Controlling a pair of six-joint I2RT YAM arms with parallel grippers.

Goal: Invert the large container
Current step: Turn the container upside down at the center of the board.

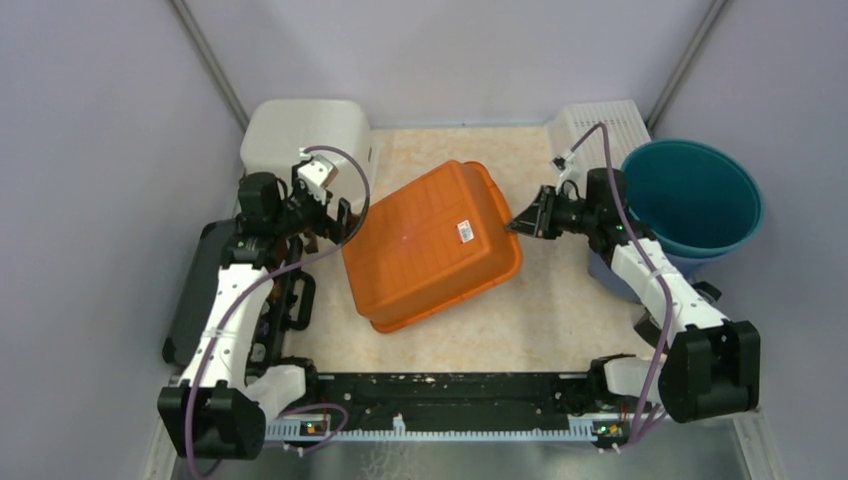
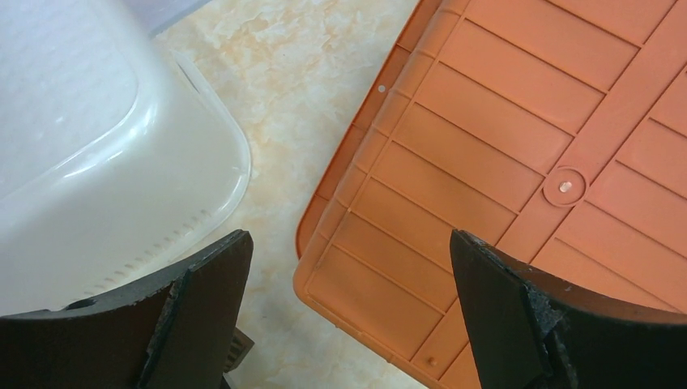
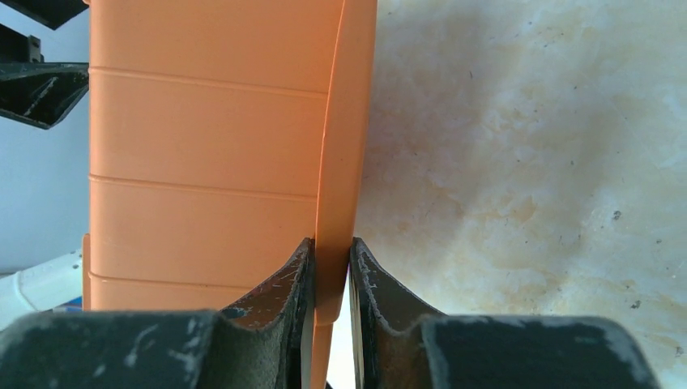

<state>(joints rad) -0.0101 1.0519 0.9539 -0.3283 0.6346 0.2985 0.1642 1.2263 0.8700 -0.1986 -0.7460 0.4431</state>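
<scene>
The large orange container (image 1: pixel 435 245) lies bottom-up in the middle of the table, its ribbed base and a white label facing up, its right side raised. My right gripper (image 1: pixel 520 225) is shut on its rim (image 3: pixel 332 235) at the right edge, one finger on each side of the thin lip. My left gripper (image 1: pixel 340 222) is open and empty, hovering over the container's left corner (image 2: pixel 381 284), with the ribbed orange base between and beyond its fingers (image 2: pixel 202 300).
A white bin (image 1: pixel 305 135) stands at the back left and shows in the left wrist view (image 2: pixel 97 162). A teal bucket (image 1: pixel 695 195) stands at the right, a white crate (image 1: pixel 600 125) at the back right, a black case (image 1: pixel 200 290) at the left.
</scene>
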